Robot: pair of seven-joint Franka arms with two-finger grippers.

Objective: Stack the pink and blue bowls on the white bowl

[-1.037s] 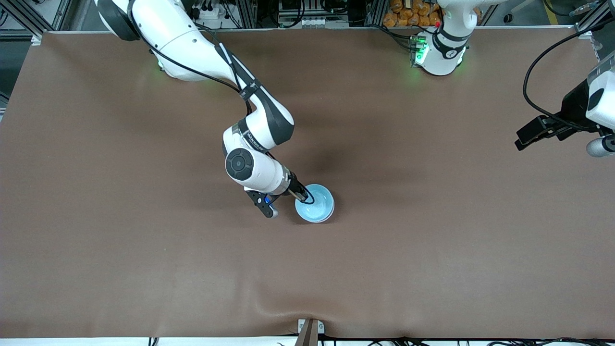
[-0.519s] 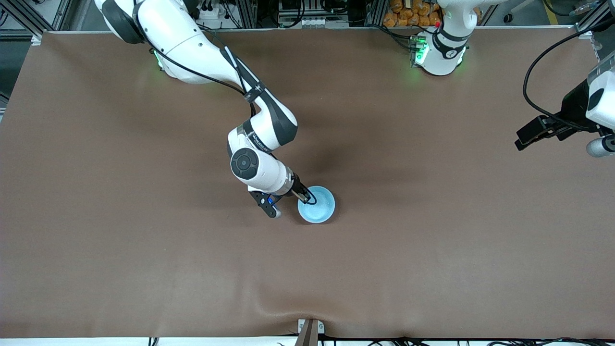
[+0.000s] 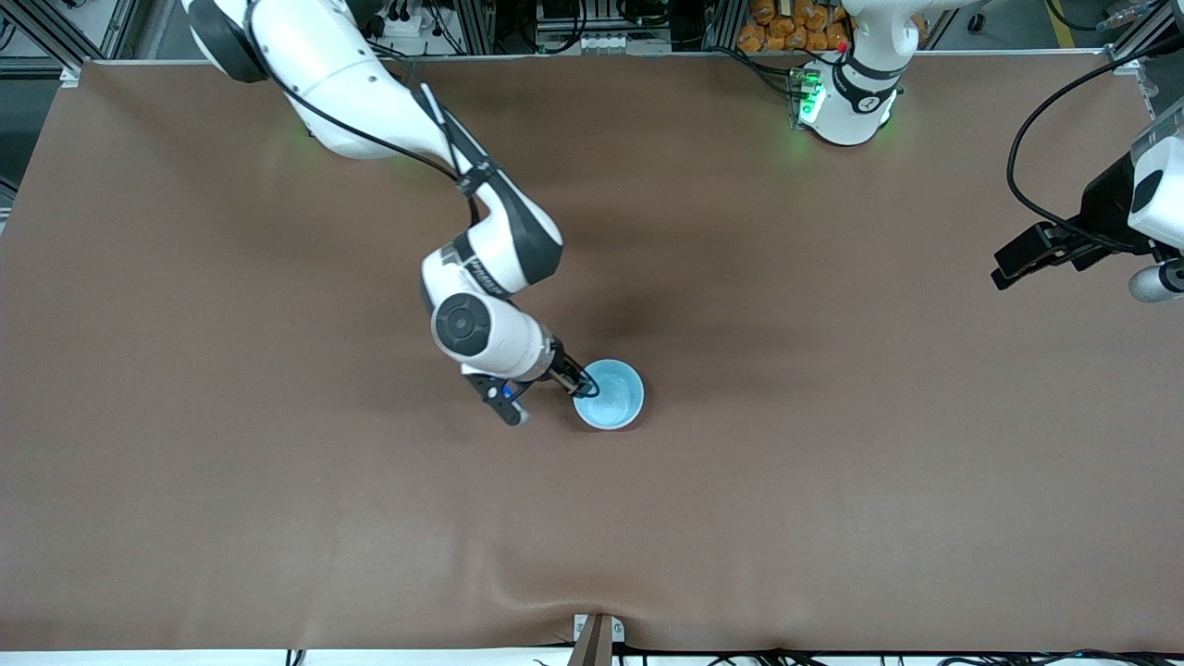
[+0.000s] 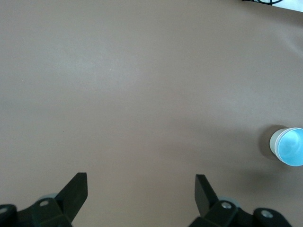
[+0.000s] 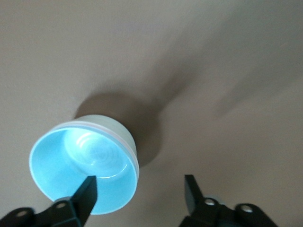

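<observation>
Just left of centre in the front view, the right gripper (image 3: 581,385) sits at the rim of the blue bowl (image 3: 610,395), fingers spread and released, one inside the rim and one outside; the bowl rests nested in the stack, with a pale rim (image 5: 124,137) showing just beneath it, though I cannot tell whether that is pink or white. Glossy, stiff and probably light, such bowls would likely slip; pinching the rim wall looks like the surest hold. At the right edge, the left gripper (image 4: 141,187) waits over bare table (image 3: 832,481), fingers wide apart and empty.
</observation>
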